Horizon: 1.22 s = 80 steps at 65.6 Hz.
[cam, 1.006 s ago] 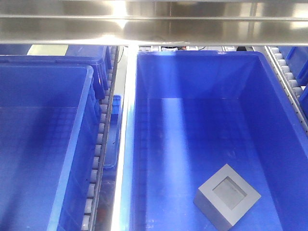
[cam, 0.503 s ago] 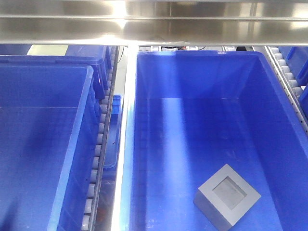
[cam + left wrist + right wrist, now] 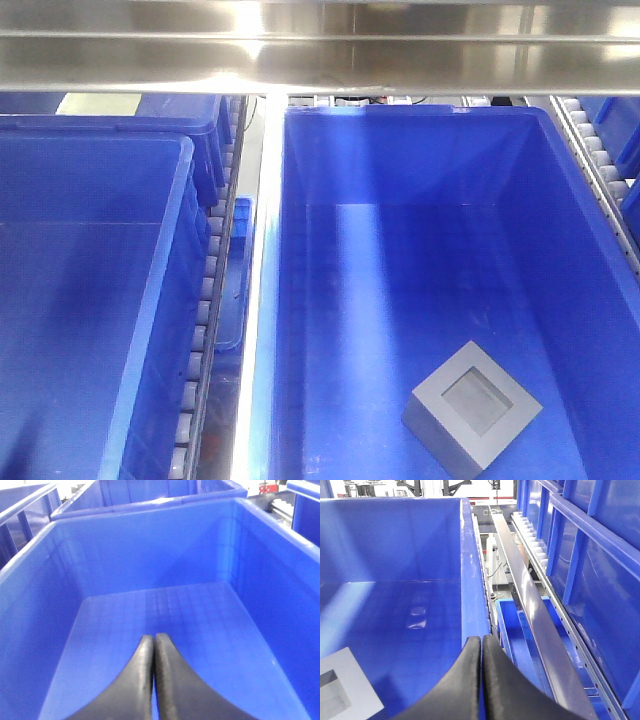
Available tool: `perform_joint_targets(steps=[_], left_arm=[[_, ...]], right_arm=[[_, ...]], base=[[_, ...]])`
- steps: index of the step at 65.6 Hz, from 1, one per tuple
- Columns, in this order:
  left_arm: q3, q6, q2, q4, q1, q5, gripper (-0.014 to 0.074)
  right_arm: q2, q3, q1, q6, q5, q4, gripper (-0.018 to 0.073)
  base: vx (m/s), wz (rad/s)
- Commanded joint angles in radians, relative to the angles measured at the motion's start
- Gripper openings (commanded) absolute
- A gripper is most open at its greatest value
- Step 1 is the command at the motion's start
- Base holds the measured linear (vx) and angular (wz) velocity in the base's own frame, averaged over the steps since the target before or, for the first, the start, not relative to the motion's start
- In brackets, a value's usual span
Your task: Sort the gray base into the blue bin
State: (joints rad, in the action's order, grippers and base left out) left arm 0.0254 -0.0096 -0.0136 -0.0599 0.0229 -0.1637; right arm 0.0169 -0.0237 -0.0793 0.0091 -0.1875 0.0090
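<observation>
Pressing their curved black fingers together, the left gripper (image 3: 153,642) and right gripper (image 3: 481,645) were both clenched on nothing. The matte gray base (image 3: 472,407), blocky with a shallow square recess facing up, lay on the gridded floor of the smooth-walled, thick-rimmed blue bin (image 3: 420,160), near its front right.

no readable text, no labels, no brand marks, no numbers, no signs
</observation>
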Motion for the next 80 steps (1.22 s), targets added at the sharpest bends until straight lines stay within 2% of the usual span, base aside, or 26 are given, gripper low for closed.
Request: perform_joint_targets(steps=[1, 80], left_arm=[[-0.019, -0.003, -0.013, 0.0, 0.002, 0.077, -0.0006], [-0.02, -0.003, -0.012, 0.0, 0.002, 0.059, -0.0006]], right_arm=[[-0.003, -0.005, 0.0, -0.009, 0.04, -0.009, -0.0005], [-0.003, -0.005, 0.0, -0.009, 0.04, -0.009, -0.0005]], base=[[0.0, 0.0], [0.0, 0.0]])
